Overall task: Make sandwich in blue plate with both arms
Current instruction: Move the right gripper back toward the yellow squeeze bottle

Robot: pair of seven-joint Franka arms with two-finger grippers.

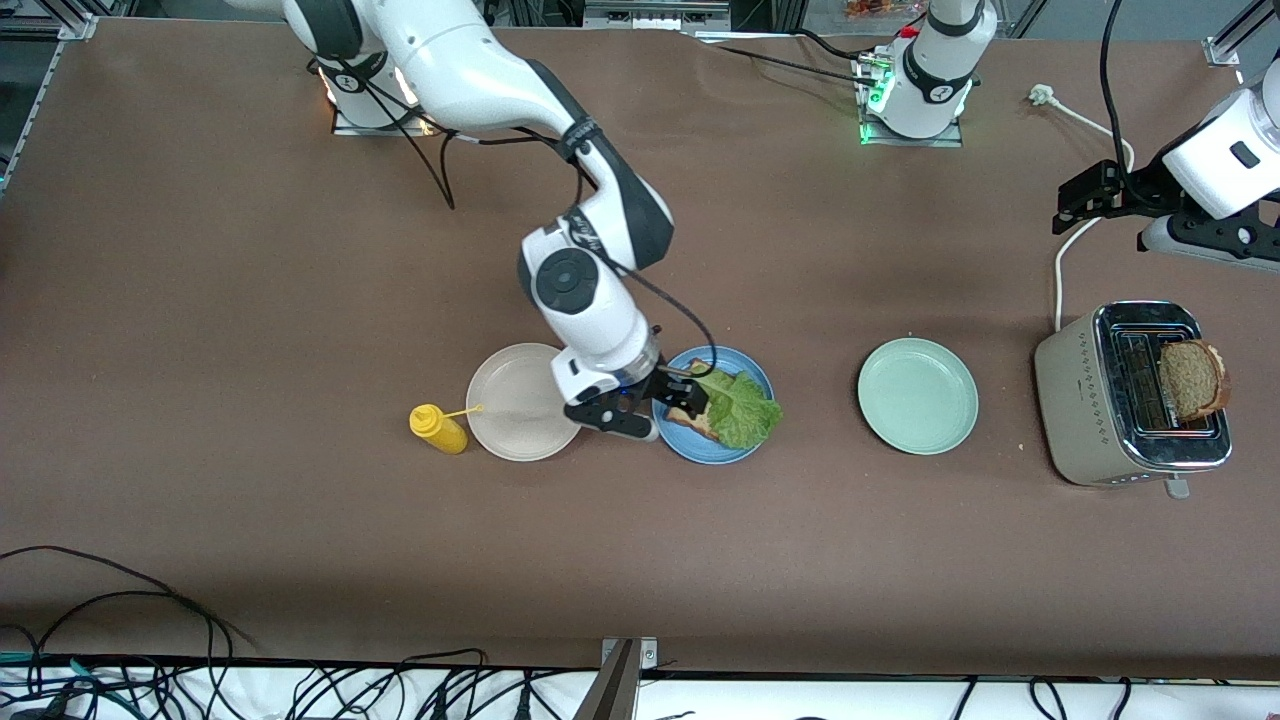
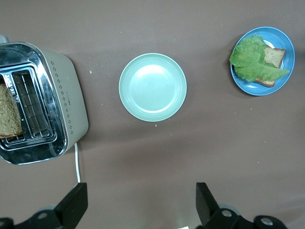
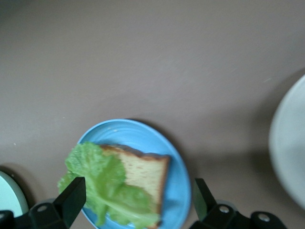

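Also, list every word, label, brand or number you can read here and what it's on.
None can be read.
Right arm: small marks on the black wrist joint, too small to read.
Left arm's base: round badge, too small.
Toaster, mustard bottle, plates: no text visible.

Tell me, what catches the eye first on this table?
The right gripper hangs open over the blue plate, where a lettuce leaf lies on a slice of bread. Toward the left arm's end of the table, a second slice sticks up from the toaster, with the left gripper open in the air nearby.
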